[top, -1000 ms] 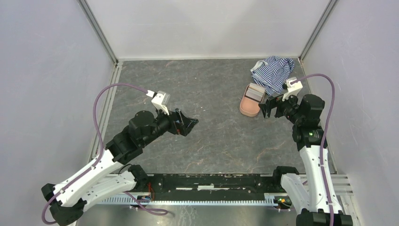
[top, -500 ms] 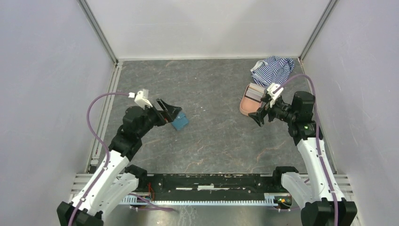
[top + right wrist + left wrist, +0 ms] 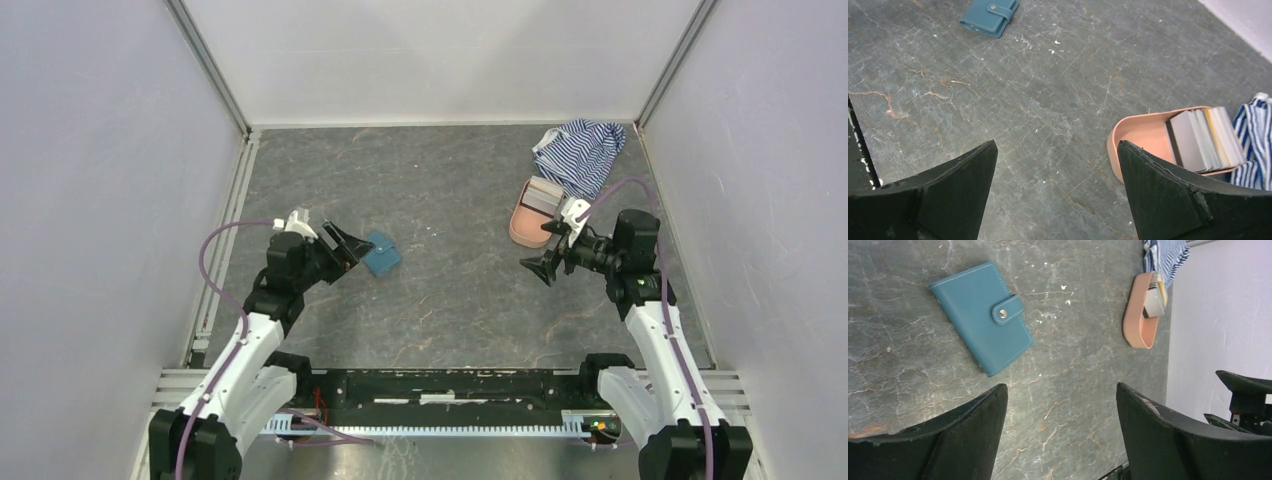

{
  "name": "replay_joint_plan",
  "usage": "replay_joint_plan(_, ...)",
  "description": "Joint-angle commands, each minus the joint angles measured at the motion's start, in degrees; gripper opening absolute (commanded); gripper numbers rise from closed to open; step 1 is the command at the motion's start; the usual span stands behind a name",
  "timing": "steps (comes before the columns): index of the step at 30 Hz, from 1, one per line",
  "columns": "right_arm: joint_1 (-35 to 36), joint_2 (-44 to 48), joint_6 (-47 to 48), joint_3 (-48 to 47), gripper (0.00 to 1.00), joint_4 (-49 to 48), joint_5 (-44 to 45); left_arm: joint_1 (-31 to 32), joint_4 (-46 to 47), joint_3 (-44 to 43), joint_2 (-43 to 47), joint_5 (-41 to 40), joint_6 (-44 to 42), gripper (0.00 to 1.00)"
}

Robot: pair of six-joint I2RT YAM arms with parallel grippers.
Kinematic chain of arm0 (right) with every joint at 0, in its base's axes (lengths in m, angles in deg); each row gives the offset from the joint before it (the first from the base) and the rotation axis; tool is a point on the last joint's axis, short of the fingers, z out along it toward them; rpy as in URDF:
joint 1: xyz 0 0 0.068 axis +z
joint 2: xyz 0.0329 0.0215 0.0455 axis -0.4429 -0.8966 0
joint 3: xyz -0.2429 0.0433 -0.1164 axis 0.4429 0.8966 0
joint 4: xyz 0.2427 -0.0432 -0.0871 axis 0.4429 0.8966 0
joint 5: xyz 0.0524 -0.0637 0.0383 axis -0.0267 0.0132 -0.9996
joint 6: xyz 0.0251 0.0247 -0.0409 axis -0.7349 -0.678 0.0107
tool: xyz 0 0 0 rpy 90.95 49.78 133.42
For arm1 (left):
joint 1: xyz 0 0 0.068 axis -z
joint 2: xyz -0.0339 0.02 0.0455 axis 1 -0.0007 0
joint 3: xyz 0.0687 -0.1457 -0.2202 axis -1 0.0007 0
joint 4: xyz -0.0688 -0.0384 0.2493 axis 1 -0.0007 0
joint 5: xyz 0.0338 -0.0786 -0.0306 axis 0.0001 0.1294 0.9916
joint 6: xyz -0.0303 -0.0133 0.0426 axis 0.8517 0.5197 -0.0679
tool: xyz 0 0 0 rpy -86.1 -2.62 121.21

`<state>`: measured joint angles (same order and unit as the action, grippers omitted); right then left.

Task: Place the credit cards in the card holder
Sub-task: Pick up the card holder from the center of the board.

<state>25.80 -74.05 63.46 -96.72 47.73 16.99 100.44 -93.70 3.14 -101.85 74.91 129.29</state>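
Right wrist view: a pink oval case (image 3: 1128, 131) on the tabletop (image 3: 1048, 90) holds the credit cards (image 3: 1198, 140), stacked on edge in grey and pale tones, with a striped cloth (image 3: 1255, 132) just beside it. The card holder (image 3: 980, 325) lies flat and snapped shut, well apart from the case, near the left end effector (image 3: 1060, 390). That one and the right end effector (image 3: 1055, 145) both stand wide open, holding nothing.

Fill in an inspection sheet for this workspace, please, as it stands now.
Surface: grey marbled table, small white specks.
Job's things: card holder closed, flat on the table; credit cards stacked on edge in pink case.
Clutter: striped cloth beside the case.
Grippers: left gripper open, empty, near the holder; right gripper open, empty, near the case.
Cables: purple cables, one looping from each arm.
Surroundings: white walls, metal frame.
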Motion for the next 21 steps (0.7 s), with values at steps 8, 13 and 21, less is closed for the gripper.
replay_joint_plan(8,-1.1,-0.5,-2.1,3.9,0.98,-6.3,-4.3,-0.4,12.8,8.0,-5.1,-11.3,3.5,0.76)
replay_joint_plan(13,-1.1,-0.6,-2.3,4.3,0.98,-6.6,-4.2,-0.4,17.7,9.8,-8.6,-11.2,4.4,0.74)
replay_joint_plan(21,-1.2,-0.6,-2.7,4.9,0.98,-7.2,-3.8,-0.4,29.3,10.7,-19.8,-8.1,6.8,0.66)
